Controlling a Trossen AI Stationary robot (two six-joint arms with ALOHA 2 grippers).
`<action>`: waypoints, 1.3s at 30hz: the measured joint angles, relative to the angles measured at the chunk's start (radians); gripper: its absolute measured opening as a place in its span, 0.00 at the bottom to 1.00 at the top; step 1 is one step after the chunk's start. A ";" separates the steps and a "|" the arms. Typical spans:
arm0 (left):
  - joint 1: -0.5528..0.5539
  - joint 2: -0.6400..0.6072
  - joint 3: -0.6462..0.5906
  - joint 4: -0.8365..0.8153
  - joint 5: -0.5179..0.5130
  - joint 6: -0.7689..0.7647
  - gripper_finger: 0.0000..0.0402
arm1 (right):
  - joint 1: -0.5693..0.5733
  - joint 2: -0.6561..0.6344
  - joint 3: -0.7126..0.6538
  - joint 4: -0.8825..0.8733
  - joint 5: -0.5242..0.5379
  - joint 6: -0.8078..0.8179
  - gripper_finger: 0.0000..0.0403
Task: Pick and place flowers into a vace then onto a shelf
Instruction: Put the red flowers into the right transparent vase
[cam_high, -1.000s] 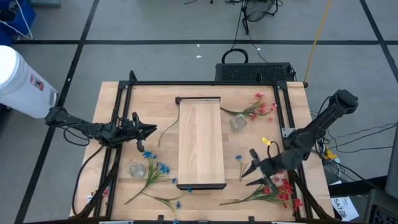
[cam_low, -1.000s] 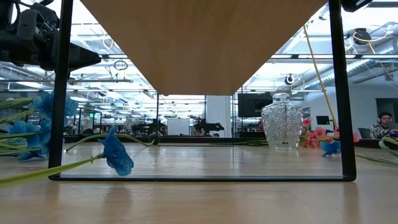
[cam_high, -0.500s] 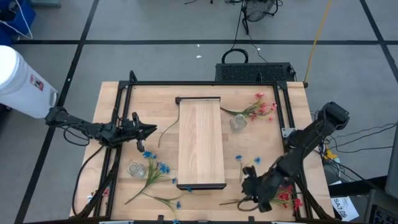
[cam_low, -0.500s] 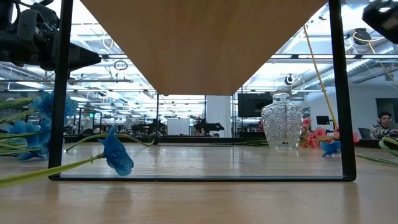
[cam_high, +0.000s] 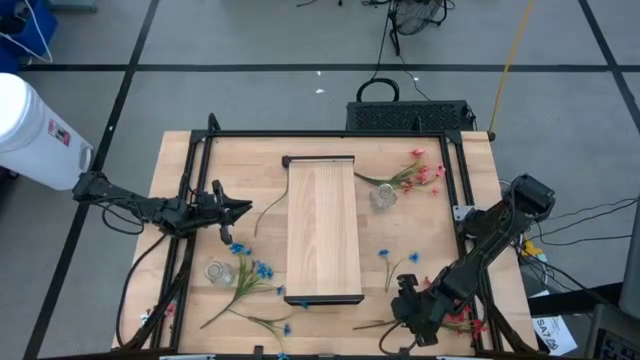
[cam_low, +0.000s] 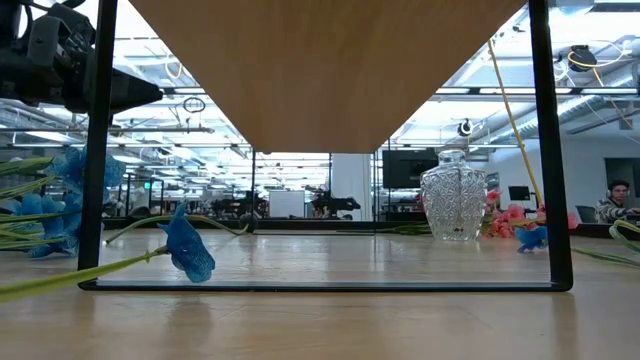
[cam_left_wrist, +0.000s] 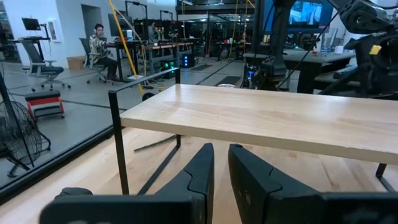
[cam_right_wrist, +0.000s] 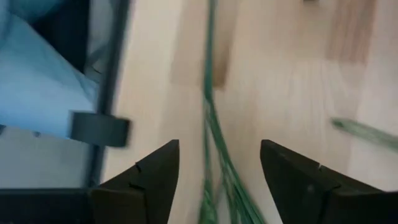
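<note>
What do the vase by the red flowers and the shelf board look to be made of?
The vase looks like clear cut glass or crystal-look plastic: see-through, with faceted ribs catching highlights. I cannot tell which. The shelf looks like pale unpainted wood with a smooth matte face and straight grain lines, carried on thin black legs that are probably metal.

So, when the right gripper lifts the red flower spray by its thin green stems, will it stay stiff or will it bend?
Probably it bends. The stems between the open right gripper fingers look thin and long, so the red flower spray may droop at the blossom end. It looks light, so it should lift easily. Several stems lie bundled together, so some may slip out.
</note>
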 joint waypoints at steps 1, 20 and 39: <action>0.000 0.000 0.000 0.000 0.000 0.000 0.13 | 0.001 0.008 0.000 -0.015 -0.001 0.012 0.55; 0.000 0.000 0.000 0.001 0.003 -0.087 0.13 | 0.001 0.133 0.002 -0.025 -0.048 0.019 0.52; 0.000 0.000 0.000 0.116 0.003 -0.109 0.13 | -0.001 0.133 -0.001 -0.039 -0.046 0.049 0.02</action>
